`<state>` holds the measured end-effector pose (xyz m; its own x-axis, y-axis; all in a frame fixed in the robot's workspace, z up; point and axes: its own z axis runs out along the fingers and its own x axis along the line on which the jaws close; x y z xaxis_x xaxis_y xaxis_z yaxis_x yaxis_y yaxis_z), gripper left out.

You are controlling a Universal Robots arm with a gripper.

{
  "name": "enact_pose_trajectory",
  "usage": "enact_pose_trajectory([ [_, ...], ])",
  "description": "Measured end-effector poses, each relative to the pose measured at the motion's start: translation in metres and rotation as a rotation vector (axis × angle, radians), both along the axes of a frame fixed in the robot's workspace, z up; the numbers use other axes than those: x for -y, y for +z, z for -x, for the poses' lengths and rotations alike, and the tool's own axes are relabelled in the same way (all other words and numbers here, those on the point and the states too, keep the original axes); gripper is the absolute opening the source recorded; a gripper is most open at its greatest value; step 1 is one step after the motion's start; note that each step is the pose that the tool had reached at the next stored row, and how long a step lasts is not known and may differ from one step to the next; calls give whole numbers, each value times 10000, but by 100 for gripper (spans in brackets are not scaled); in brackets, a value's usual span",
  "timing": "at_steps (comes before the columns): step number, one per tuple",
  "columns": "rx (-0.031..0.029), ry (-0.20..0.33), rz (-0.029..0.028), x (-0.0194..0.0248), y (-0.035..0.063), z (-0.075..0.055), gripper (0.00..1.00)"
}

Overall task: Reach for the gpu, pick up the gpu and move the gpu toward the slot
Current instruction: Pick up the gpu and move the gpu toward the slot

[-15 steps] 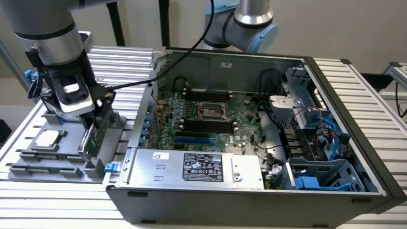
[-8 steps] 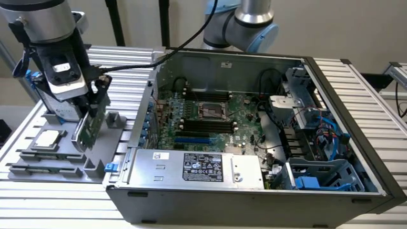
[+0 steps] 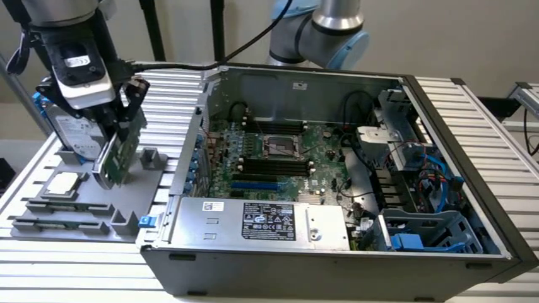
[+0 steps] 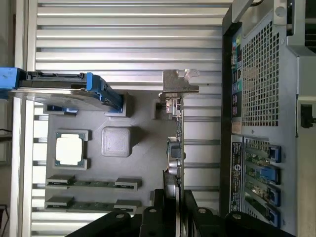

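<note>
The gpu [image 3: 116, 158], a thin green card, hangs tilted just above the grey holder tray [image 3: 84, 221] at the exterior view's left. My gripper [image 3: 116, 120] is shut on its upper edge, one dark finger on each side. In the wrist view the gpu [image 4: 176, 148] appears edge-on, with its silver bracket [image 4: 180, 81] at the far end and my gripper [image 4: 174, 200] clamped on the near end. The open computer case [image 3: 471, 208] lies to the exterior view's right. Blue expansion slots [image 3: 257, 187] sit on its motherboard [image 3: 329, 142].
A silver hard drive with blue rails [image 3: 69, 136] stands on the tray behind the gpu. A square processor chip [image 3: 63, 183] and memory sticks [image 3: 63, 205] lie in the tray. The case's side wall [image 3: 195, 145] rises between tray and motherboard. The power supply [image 3: 261, 221] fills the case's front.
</note>
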<state>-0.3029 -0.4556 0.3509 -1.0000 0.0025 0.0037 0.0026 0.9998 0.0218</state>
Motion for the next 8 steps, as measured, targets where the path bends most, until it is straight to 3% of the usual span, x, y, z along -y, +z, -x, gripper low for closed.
enact_pose_trajectory([
  [5,0,27,-16,0,228,-126,26],
  [8,0,46,-60,0,365,-223,26],
])
